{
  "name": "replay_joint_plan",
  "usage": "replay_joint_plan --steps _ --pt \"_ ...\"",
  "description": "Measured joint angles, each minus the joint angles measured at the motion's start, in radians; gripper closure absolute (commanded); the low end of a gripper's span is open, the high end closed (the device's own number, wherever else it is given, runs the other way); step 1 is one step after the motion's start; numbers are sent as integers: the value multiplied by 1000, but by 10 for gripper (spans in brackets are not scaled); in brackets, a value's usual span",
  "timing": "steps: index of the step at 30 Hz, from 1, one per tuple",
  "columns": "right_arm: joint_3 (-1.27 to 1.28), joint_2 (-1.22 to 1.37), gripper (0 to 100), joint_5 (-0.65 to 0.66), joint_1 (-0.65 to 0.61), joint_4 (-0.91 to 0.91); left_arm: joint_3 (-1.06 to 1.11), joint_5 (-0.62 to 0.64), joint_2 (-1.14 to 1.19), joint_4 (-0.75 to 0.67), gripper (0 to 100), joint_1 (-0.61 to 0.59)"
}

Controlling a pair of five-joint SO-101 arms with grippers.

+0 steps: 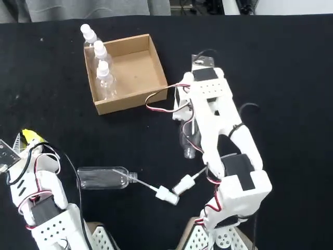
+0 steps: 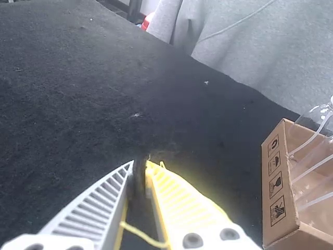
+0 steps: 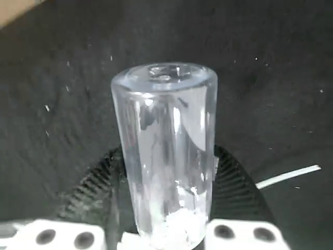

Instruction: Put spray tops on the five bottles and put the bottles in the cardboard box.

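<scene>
Here the right fingers (image 3: 237, 179) clasp a clear bottle (image 3: 164, 151).

White plastic arms (image 1: 223, 120), black motors (image 1: 240, 171), looping red-white cables (image 1: 156, 108)

Black table (image 1: 270, 62) bears cardboard box (image 1: 130, 102), lying bottle (image 1: 104, 178), two spray tops (image 1: 166, 196)

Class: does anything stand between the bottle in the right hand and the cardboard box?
Nothing visible does. Bare table lies between the held bottle, in the right hand, and the cardboard box. Three bottles sit along the box's side away from that arm.
</scene>
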Motion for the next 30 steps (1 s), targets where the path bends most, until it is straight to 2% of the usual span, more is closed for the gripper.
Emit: replay_joint_plan --steps 11,30 --pt "0 0 884 -365 5 -14 0 0 0 0 969 0" --pt "14 0 881 -669 28 -54 0 0 0 0 967 0"
